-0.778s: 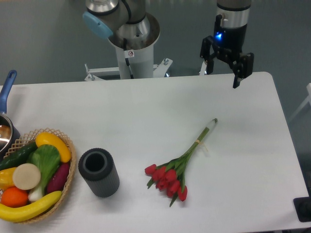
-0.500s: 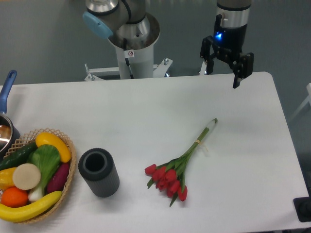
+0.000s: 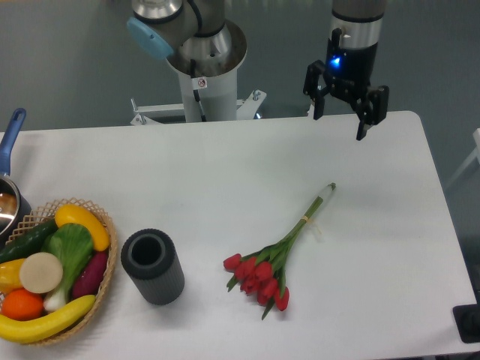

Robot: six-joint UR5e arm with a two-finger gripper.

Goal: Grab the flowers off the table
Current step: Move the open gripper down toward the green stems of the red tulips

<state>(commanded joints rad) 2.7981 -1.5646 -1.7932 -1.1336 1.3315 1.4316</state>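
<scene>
Above the table (image 3: 225,172), gripper (image 3: 340,125) slightly leftward.

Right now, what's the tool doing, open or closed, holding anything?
Tool: open, empty, above the table's far edge; the flowers lie untouched.

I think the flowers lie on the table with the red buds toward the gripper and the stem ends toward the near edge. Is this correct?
Not quite. In the camera view the flowers do lie on the table, but reversed: the stem ends point up toward the open gripper at the far edge, and the red buds lie toward the near edge.
</scene>
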